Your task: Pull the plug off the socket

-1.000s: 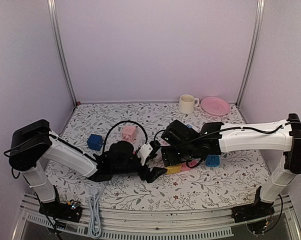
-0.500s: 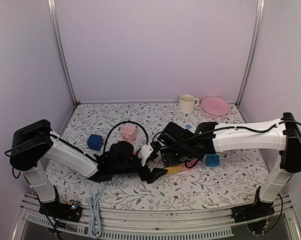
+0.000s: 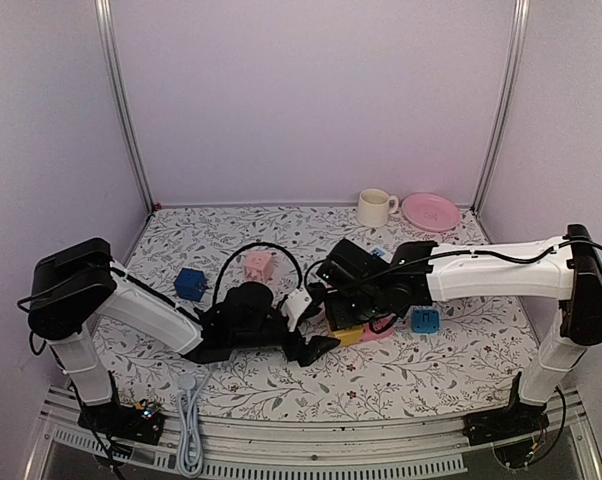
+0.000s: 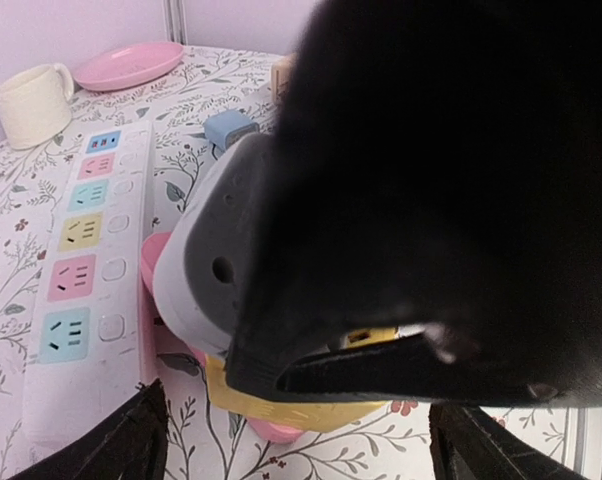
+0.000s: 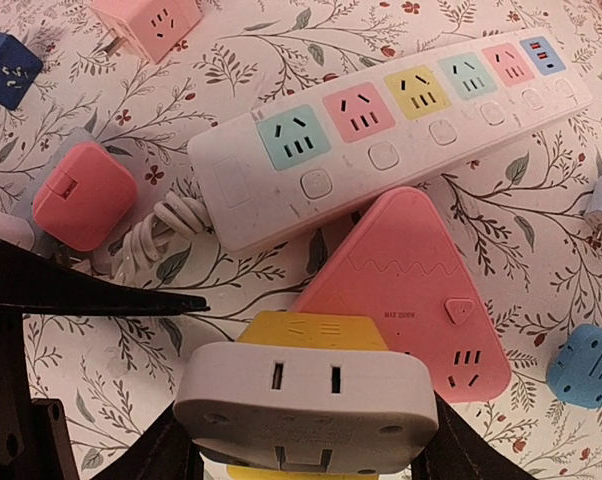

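Observation:
My right gripper [image 5: 306,440] is shut on a white adapter block [image 5: 306,400], one finger on each side. A yellow plug piece [image 5: 311,330] sits joined to the block's far face, over the corner of a pink triangular socket [image 5: 396,290]. My left gripper [image 4: 311,450] is open, its fingers [image 4: 131,440] wide on either side of the yellow piece [image 4: 291,405] and just short of it. The right gripper's black body fills most of the left wrist view. In the top view both grippers meet mid-table, the left gripper [image 3: 316,345] beside the right gripper [image 3: 346,315].
A white multi-coloured power strip [image 5: 401,130] lies beyond the pink socket. A pink square adapter [image 5: 84,195], a blue cube [image 3: 189,283], a pink cube [image 3: 258,265] and a blue adapter [image 3: 425,320] lie around. A mug [image 3: 375,208] and pink plate [image 3: 430,211] stand at the back.
My left gripper has crept a little to the right, closer to the yellow piece. My right gripper has shifted slightly left, still holding the white block.

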`<state>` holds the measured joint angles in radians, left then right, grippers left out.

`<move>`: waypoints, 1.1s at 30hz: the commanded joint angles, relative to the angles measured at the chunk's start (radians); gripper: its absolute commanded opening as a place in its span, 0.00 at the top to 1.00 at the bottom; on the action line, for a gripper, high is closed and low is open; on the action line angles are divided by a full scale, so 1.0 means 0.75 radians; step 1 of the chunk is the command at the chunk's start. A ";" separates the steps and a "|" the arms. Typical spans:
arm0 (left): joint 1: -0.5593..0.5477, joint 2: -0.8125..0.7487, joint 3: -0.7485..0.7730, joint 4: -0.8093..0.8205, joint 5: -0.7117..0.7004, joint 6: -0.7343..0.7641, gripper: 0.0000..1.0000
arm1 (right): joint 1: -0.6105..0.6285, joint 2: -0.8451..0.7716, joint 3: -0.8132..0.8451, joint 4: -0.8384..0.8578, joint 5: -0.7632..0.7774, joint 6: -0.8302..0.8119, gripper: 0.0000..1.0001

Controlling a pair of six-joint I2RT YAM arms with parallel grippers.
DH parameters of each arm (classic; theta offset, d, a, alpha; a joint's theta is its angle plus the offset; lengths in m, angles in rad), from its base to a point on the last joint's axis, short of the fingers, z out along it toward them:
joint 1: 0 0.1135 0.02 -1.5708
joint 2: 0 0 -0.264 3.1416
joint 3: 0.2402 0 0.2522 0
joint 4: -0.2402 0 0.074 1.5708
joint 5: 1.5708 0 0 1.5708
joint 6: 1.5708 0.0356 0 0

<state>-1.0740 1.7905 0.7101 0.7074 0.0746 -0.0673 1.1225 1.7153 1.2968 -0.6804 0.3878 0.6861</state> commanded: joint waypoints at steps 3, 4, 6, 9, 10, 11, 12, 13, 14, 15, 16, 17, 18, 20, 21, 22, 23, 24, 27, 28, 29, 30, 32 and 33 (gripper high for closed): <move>0.002 0.075 0.076 0.072 0.022 0.058 0.09 | -0.013 -0.148 -0.003 0.119 -0.030 -0.077 0.66; 0.001 0.085 0.082 0.078 0.025 0.065 0.09 | -0.016 -0.164 -0.011 0.124 -0.037 -0.080 0.66; 0.000 0.099 0.093 0.088 0.031 0.075 0.10 | -0.018 -0.197 -0.029 0.141 -0.054 -0.088 0.66; 0.002 0.118 0.117 0.081 0.051 0.094 0.11 | -0.018 -0.238 -0.061 0.181 -0.099 -0.110 0.66; 0.002 0.126 0.128 0.075 0.056 0.100 0.11 | -0.019 -0.249 -0.072 0.193 -0.109 -0.112 0.66; 0.001 0.134 0.135 0.072 0.062 0.105 0.11 | -0.020 -0.256 -0.078 0.199 -0.119 -0.116 0.66; 0.001 0.142 0.144 0.070 0.071 0.107 0.12 | -0.020 -0.262 -0.085 0.204 -0.125 -0.117 0.66; 0.000 0.150 0.151 0.068 0.079 0.108 0.12 | -0.020 -0.268 -0.087 0.205 -0.125 -0.115 0.66; 0.002 0.159 0.158 0.065 0.087 0.108 0.13 | -0.022 -0.274 -0.093 0.208 -0.125 -0.114 0.66; 0.002 0.168 0.164 0.059 0.093 0.107 0.14 | -0.025 -0.280 -0.098 0.208 -0.128 -0.115 0.66; 0.001 0.177 0.169 0.056 0.097 0.102 0.14 | -0.029 -0.288 -0.103 0.209 -0.133 -0.113 0.66; 0.002 0.186 0.172 0.056 0.104 0.096 0.14 | -0.034 -0.297 -0.105 0.214 -0.143 -0.113 0.66; 0.001 0.196 0.170 0.060 0.107 0.088 0.14 | -0.038 -0.304 -0.105 0.220 -0.152 -0.113 0.66; 0.002 0.217 0.168 0.075 0.122 0.065 0.14 | -0.046 -0.316 -0.137 0.233 -0.169 -0.114 0.66; 0.002 0.222 0.169 0.081 0.130 0.051 0.14 | -0.050 -0.321 -0.148 0.240 -0.179 -0.113 0.66; 0.002 0.222 0.171 0.086 0.138 0.040 0.14 | -0.051 -0.321 -0.156 0.247 -0.186 -0.113 0.66; 0.001 0.260 0.174 0.091 0.144 0.029 0.14 | -0.051 -0.322 -0.161 0.251 -0.192 -0.114 0.66; 0.001 0.278 0.178 0.095 0.157 0.016 0.15 | -0.053 -0.322 -0.165 0.253 -0.196 -0.114 0.66; 0.000 0.302 0.184 0.113 0.176 -0.003 0.16 | -0.053 -0.329 -0.172 0.262 -0.208 -0.111 0.66; -0.001 0.312 0.184 0.114 0.177 -0.008 0.16 | -0.054 -0.334 -0.174 0.266 -0.209 -0.111 0.66; -0.001 0.317 0.184 0.115 0.178 -0.010 0.16 | -0.054 -0.336 -0.175 0.267 -0.210 -0.111 0.66; -0.002 0.323 0.185 0.115 0.181 -0.009 0.17 | -0.054 -0.339 -0.175 0.267 -0.211 -0.113 0.66; -0.005 0.337 0.188 0.106 0.181 -0.005 0.18 | -0.057 -0.347 -0.178 0.267 -0.212 -0.113 0.66; -0.007 0.343 0.188 0.101 0.175 -0.004 0.18 | -0.058 -0.350 -0.182 0.269 -0.214 -0.112 0.66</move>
<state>-1.0744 1.9907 0.8520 0.8970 0.2092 -0.0612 1.0687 1.5238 1.1381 -0.6266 0.2726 0.6094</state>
